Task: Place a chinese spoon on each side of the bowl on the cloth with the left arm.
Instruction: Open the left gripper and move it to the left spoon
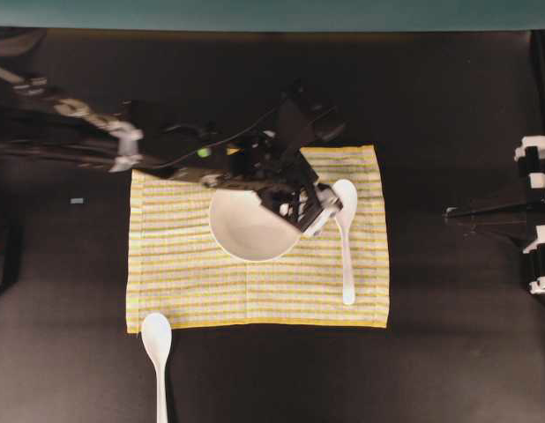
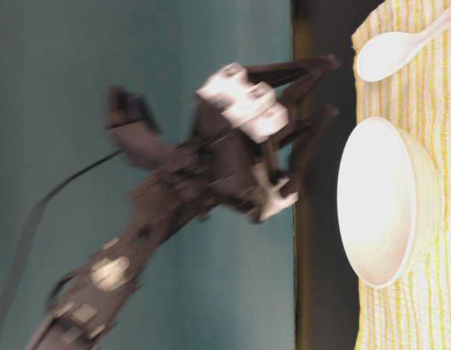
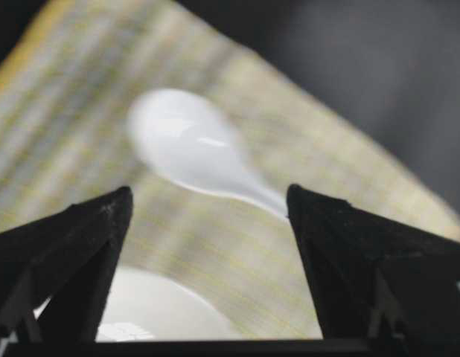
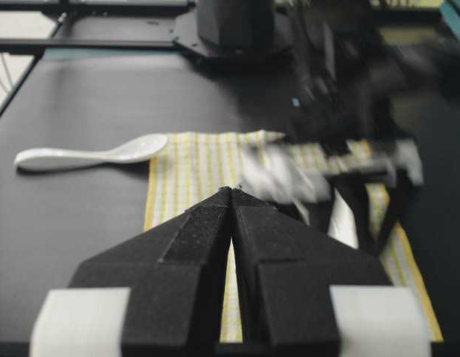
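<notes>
I see the white bowl (image 1: 246, 231) upright mid-cloth (image 1: 184, 282), one white spoon (image 1: 345, 238) lying on the striped yellow cloth just right of it. A second spoon (image 1: 157, 348) lies off the cloth's near-left corner, on the black table (image 1: 449, 370)

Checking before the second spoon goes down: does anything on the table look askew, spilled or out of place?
Nothing spilled or damaged. One spoon lies on the cloth beside the bowl, fairly straight. The other spoon still sits off the cloth's near corner, on the bare table, not yet placed.
</notes>
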